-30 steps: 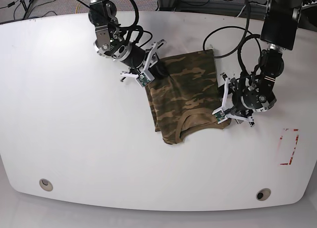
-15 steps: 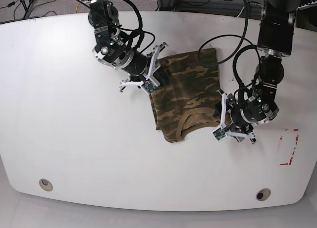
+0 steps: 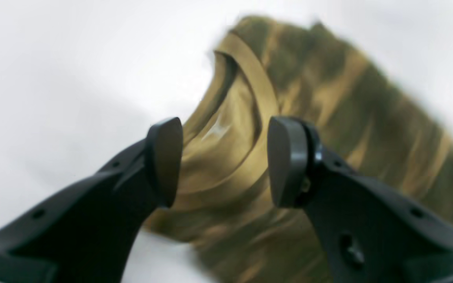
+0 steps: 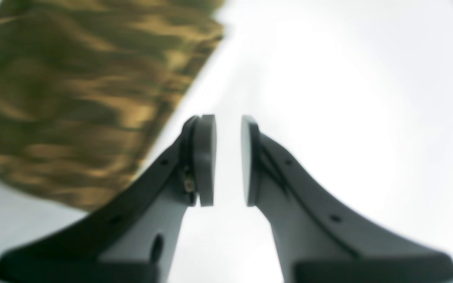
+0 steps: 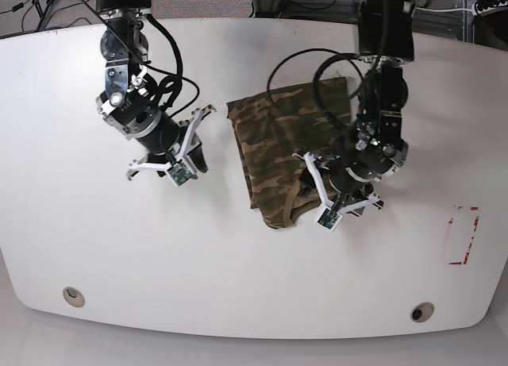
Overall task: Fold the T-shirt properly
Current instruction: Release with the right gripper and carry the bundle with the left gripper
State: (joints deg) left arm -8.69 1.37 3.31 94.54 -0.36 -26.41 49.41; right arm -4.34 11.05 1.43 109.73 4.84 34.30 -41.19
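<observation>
Camouflage cotton T-shirt, partly folded, mid white table, long axis toward near edge. Left gripper over its collar end, jaws half open, empty. Right gripper beside its other flank, almost closed, empty.

Your two arms are black with silver joint housings and looped black cables. White brackets carry small green boards. Black fingers end in flat pads; screw holes show.

White table; red marking near right edge.
</observation>
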